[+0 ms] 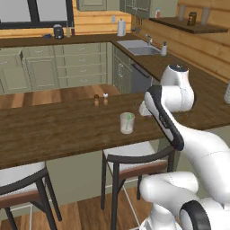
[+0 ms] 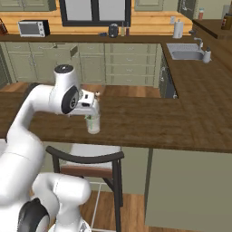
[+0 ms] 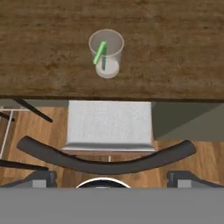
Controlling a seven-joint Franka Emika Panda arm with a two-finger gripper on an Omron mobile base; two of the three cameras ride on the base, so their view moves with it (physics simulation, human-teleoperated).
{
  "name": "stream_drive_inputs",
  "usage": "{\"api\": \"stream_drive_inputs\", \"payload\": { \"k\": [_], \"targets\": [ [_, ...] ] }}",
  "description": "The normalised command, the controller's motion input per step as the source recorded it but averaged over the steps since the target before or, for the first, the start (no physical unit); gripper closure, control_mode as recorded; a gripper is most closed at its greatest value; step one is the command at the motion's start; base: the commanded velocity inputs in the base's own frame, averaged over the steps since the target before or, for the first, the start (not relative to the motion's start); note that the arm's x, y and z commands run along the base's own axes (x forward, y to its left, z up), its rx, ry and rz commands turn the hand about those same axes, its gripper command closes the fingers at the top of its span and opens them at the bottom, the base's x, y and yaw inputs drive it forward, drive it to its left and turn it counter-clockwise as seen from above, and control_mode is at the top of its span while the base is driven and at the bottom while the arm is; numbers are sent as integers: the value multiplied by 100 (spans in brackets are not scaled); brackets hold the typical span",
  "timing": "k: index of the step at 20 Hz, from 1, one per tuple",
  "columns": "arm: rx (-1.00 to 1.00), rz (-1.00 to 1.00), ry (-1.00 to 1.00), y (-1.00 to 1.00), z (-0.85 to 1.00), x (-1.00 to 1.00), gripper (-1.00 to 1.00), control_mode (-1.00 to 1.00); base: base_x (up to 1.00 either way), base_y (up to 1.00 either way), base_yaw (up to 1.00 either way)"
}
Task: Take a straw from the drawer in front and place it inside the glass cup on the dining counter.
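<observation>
now straw [image 3: 100,53] leaning inside glass cup [image 3: 106,53] on dining counter [image 3: 175,52]; gripper [image 3: 112,179] open above.

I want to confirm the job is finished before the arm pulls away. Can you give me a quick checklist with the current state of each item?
1. Straw inside the glass cup: ok, leaning against its wall.
2. Glass cup upright on the dining counter: ok.
3. Gripper open, holding nothing: ok.
4. Gripper clear of the cup: ok, above and apart.
5. Stool below the counter edge: ok, untouched.
6. Drawer closed again: no, still open.
</observation>
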Motion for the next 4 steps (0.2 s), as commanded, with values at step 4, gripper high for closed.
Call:
{"api": "stream_drive_inputs", "payload": {
  "k": [4],
  "targets": [
    [2,-2,0,-10,4,-94,-100,-100,0,0,0]
  ]
}}
